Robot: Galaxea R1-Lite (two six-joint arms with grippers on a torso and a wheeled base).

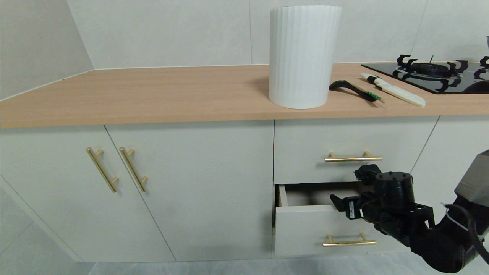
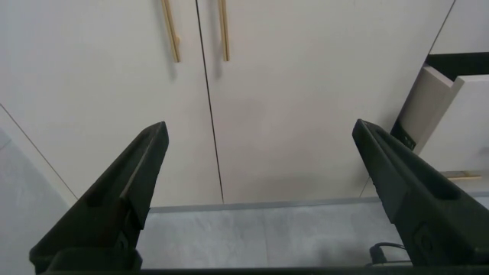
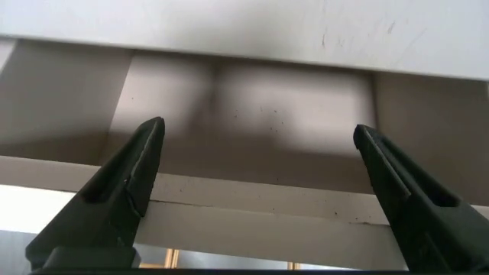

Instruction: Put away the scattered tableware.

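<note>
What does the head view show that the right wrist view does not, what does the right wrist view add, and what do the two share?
Head view, not the wrist: the wooden countertop carrying a white ribbed container, with a black utensil and a white knife lying beside it, the hob, and the cupboard door handles.
Right wrist view, not the head: the specks on the floor of the drawer, seen close over its front rim.
Shared: that open lower drawer and the right gripper, fingers apart, at its opening.
</note>
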